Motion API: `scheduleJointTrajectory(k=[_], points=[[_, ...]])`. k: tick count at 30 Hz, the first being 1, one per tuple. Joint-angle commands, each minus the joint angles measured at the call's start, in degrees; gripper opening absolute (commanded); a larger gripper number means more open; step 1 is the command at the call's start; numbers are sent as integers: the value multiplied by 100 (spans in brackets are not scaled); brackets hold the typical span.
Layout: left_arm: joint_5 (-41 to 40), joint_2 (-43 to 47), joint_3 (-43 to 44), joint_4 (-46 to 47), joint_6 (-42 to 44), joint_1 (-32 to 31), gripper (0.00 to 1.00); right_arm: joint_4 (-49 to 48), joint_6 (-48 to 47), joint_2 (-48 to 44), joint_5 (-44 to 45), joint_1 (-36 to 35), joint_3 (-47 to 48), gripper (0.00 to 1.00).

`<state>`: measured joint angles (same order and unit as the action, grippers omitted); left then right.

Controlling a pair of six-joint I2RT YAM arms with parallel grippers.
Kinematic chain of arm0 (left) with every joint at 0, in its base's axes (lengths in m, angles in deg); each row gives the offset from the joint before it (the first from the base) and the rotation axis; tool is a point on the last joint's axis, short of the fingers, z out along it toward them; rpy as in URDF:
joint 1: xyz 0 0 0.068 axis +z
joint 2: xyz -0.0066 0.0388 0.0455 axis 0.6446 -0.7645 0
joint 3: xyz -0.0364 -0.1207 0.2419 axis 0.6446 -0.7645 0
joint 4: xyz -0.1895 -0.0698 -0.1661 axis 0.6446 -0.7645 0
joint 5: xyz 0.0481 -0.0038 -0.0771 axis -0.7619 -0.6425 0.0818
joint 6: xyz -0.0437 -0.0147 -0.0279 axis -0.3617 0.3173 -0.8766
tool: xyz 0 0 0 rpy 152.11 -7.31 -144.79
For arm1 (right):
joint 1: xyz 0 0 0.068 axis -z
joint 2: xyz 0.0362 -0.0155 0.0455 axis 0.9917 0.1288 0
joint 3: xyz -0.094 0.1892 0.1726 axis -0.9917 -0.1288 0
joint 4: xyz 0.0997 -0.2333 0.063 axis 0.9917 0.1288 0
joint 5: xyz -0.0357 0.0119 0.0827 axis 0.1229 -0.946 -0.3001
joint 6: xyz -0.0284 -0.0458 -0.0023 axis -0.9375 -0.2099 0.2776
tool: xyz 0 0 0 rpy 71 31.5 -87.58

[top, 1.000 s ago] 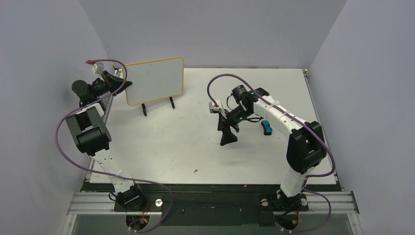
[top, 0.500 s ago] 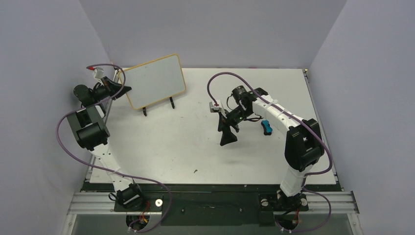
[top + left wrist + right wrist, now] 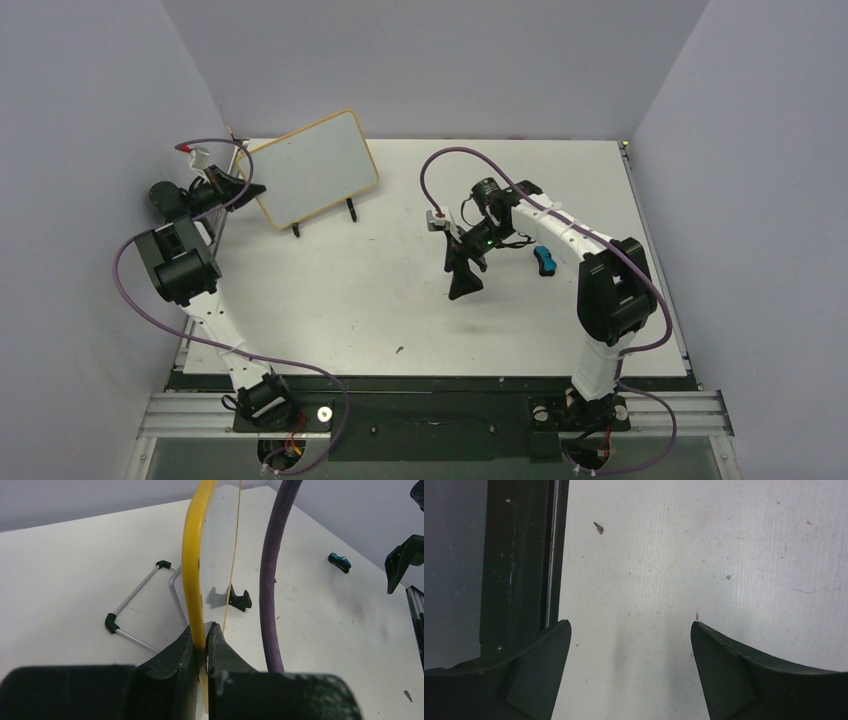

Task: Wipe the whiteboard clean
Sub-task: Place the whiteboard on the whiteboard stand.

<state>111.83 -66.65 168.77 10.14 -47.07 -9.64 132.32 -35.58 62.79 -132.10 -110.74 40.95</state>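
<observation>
Now, far left, L jaws clamped on yellow-framed whiteboard (image 3: pixel 310 165) edge, board tilted, face blank, R jaws wide open over mid-bench (image 3: pixel 350 300), gripping nothing, blue eraser (image 3: pixel 544 260) nearby at right.

White table (image 3: pixel 380 300), blue eraser (image 3: pixel 543 259), wire easel stand (image 3: pixel 135 592)

One whiteboard (image 3: pixel 310 166), one wire stand (image 3: pixel 239 599), one blue eraser (image 3: pixel 544 260), two grippers: left gripper (image 3: pixel 206 630), right gripper (image 3: pixel 630 626).
</observation>
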Motion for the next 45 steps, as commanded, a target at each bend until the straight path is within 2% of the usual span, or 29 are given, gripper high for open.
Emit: scheduleJointTrajectory(k=[1, 13, 18, 26, 30, 38, 42, 45], points=[[-119, -198, 176, 707, 673, 92, 0, -3, -21, 92, -265, 26, 111, 85], [-104, -93, -65, 913, 675, 57, 0, 6, 17, 84, -249, 6, 156, 85], [-239, -132, -85, 1227, 412, 88, 0, 2, 27, 108, -216, 11, 184, 85], [-418, -256, 61, 1296, 159, 161, 22, 1, 53, 179, -175, -12, 224, 85], [-504, -279, 80, 1302, 105, 192, 26, -1, 60, 186, -173, -29, 225, 85], [-591, -277, 70, 1287, 105, 210, 28, 6, 61, 187, -167, -64, 227, 85], [-683, -273, 33, 1307, 101, 222, 39, 5, 65, 188, -167, -73, 234, 85], [-941, -247, -107, 1490, -9, 325, 43, 1, 59, 175, -127, -81, 234, 85]])
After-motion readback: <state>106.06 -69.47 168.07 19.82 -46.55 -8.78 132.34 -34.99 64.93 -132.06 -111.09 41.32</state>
